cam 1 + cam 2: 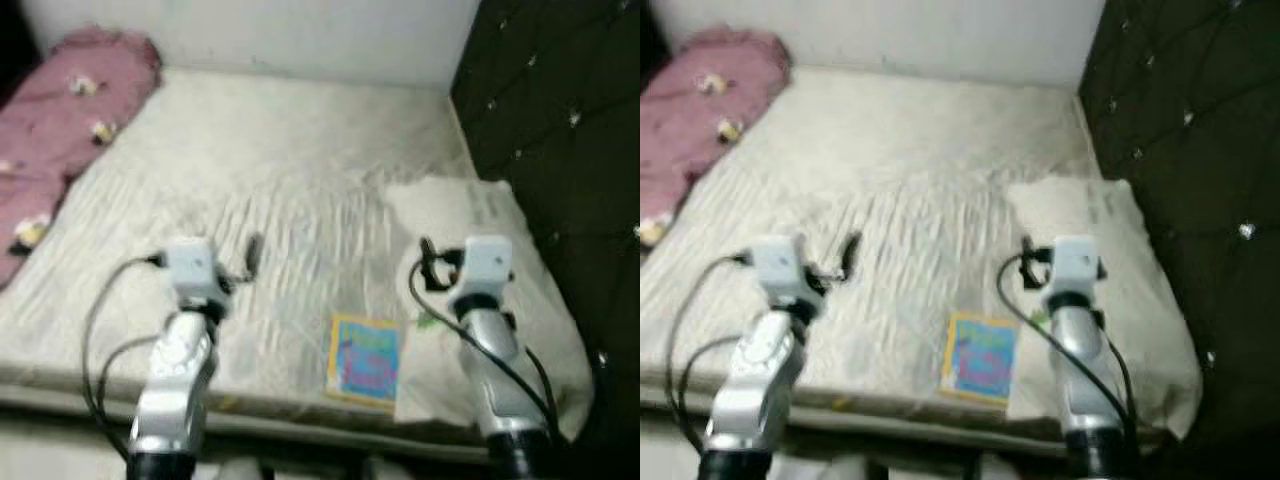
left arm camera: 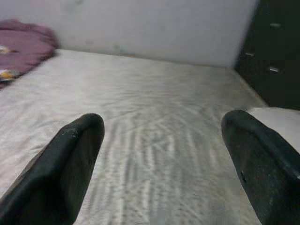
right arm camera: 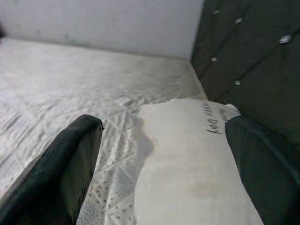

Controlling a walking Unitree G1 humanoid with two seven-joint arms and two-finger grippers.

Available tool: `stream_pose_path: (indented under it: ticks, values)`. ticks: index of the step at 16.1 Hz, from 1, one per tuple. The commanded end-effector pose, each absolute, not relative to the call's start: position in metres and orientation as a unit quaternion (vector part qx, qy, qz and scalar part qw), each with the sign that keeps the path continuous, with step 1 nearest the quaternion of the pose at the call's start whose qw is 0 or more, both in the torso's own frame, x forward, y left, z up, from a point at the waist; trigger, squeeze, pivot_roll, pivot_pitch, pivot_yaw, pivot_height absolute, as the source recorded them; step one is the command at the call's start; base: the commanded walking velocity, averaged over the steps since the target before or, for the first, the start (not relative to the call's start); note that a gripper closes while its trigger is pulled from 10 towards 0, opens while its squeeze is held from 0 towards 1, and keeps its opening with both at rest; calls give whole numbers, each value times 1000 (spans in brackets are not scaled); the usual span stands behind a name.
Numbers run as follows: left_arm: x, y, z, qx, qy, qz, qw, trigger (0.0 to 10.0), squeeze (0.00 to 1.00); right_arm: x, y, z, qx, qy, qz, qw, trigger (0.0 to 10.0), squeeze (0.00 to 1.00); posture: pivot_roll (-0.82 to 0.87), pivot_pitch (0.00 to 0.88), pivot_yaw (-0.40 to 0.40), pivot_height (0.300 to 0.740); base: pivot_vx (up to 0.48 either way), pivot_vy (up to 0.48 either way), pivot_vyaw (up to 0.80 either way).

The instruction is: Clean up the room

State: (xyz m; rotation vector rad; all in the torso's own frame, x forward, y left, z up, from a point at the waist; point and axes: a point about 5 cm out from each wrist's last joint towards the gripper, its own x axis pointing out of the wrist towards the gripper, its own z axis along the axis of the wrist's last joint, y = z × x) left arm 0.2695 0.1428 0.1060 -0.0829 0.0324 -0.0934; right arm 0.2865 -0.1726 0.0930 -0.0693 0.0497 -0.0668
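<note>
- Now my left gripper (image 2: pixel 161 154) hovers spread wide over the mattress (image 1: pixel 300 180).
- My right gripper (image 3: pixel 168 159), also agape, hangs above the pillow (image 3: pixel 187 159).
- Perhaps a book (image 1: pixel 365 358) lies between my arms.

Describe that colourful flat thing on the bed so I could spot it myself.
Start at the bed, a pale quilted mattress beside a dark tufted headboard. At its near edge, just left of the white pillow, lies a book. Its yellow border and bright blue-and-pink cover stand out from the pale bedding.

Quilted matt cloth mattress (image 1: pixel 300 190), glossy paper book (image 1: pixel 365 360), tufted dark headboard (image 1: pixel 560 110).
</note>
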Motion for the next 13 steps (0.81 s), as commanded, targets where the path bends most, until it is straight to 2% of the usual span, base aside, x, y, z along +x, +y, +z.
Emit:
stream_pose_path:
  ticks: [1,5,9,13]
  values:
    - [269,149,111,-34,12,-43,998,10000,0,289,-166,100,-29,9,-29,999,10000,0,18,0,-26,740,0,480,-800]
    - [268,149,110,-37,20,-46,998,10000,0,286,-164,99,-29,10,-30,999,10000,0,7,0,-11,740,0,480,-656]
    - [256,154,97,-30,55,-39,997,10000,0,278,-170,91,-36,27,-40,998,10000,0,2,0,2,740,0,480,0]
    - [265,152,101,-28,58,-31,997,10000,0,284,-163,100,-35,9,-31,999,10000,0,-1,0,0,740,0,480,0]
